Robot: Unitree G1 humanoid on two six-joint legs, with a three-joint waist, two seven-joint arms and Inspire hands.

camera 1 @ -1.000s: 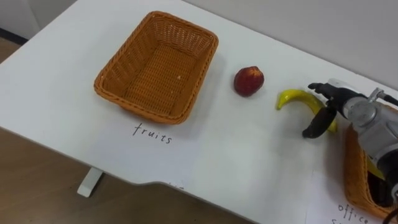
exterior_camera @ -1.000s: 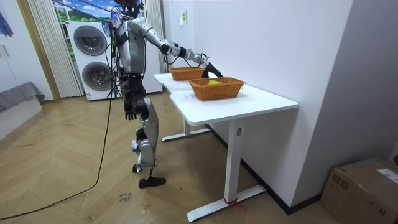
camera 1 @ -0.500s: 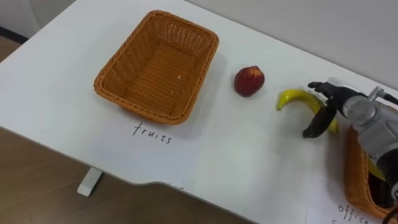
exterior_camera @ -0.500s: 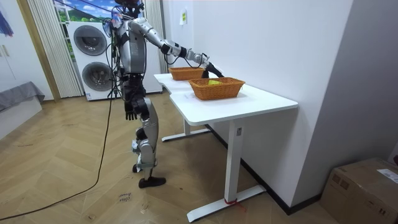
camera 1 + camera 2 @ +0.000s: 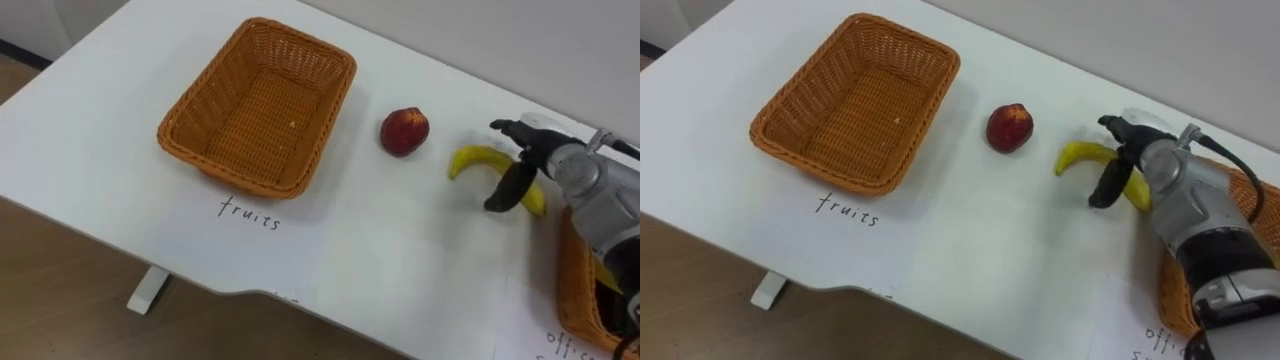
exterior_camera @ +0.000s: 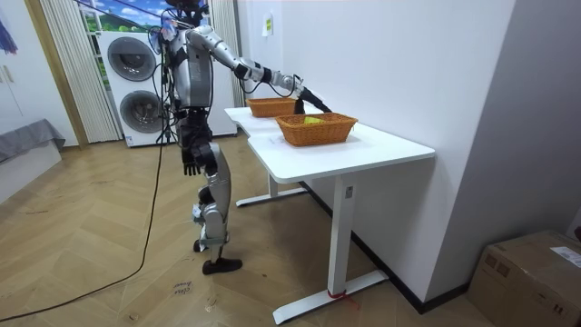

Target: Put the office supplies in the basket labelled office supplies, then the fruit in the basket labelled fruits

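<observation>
Wicker, orange-brown: one basket (image 5: pixel 258 108) sits at 10 o'clock on the white table (image 5: pixel 400 250), with a handwritten label (image 5: pixel 247 213) on the tabletop just at its 6 o'clock. A red round fruit (image 5: pixel 404 131) lies at 3 o'clock of that basket, apart from it. A yellow banana (image 5: pixel 472 159) lies flat on the table at 3 o'clock of the red fruit, near but not touching it. The red fruit sits between the banana and the labelled basket.

The right hand (image 5: pixel 548 160) comes in from 3 o'clock and arches over the banana's right half. It is spread: the dark fingers (image 5: pixel 505 127) reach past the far side and the thumb (image 5: pixel 506 190) hangs down across the near side. Contact with the peel can't be judged.

A second wicker basket (image 5: pixel 572 272) sits at 4 o'clock, partly behind the right forearm, with something yellow (image 5: pixel 603 277) inside, too hidden to name. More handwriting (image 5: pixel 572 342) shows at its 6 o'clock.

In the room view the robot stands upright on a wood floor by the table's end, right arm stretched over the table toward the nearer basket. The left hand (image 6: pixel 189 166) hangs by its hip, too small to read. Stacked washing machines (image 6: pixel 132 86) stand behind it, and a cardboard box (image 6: pixel 536 271) sits at 4 o'clock.
</observation>
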